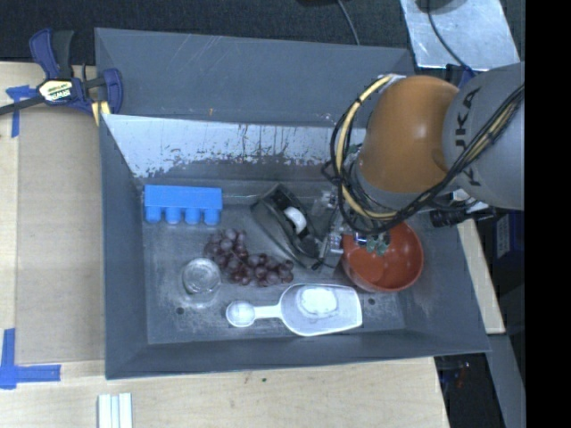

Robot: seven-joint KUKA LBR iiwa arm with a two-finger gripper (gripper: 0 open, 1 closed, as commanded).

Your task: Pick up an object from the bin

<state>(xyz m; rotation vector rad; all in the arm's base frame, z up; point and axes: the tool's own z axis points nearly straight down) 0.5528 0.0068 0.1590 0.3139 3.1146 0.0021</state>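
Note:
My gripper [333,235] reaches down at the right of the bin floor, mostly hidden under the arm's orange cover. It stands between a black object with a white round part [287,218] on its left and a red bowl [393,261] on its right. The bowl's upper part is covered by the arm. A white plastic scoop [308,308] lies just below the gripper, handle pointing left.
A bunch of dark purple grapes [243,259] lies mid-floor. A small clear glass [201,277] sits to its lower left. A blue block with several studs [183,204] rests at the back left by the wall.

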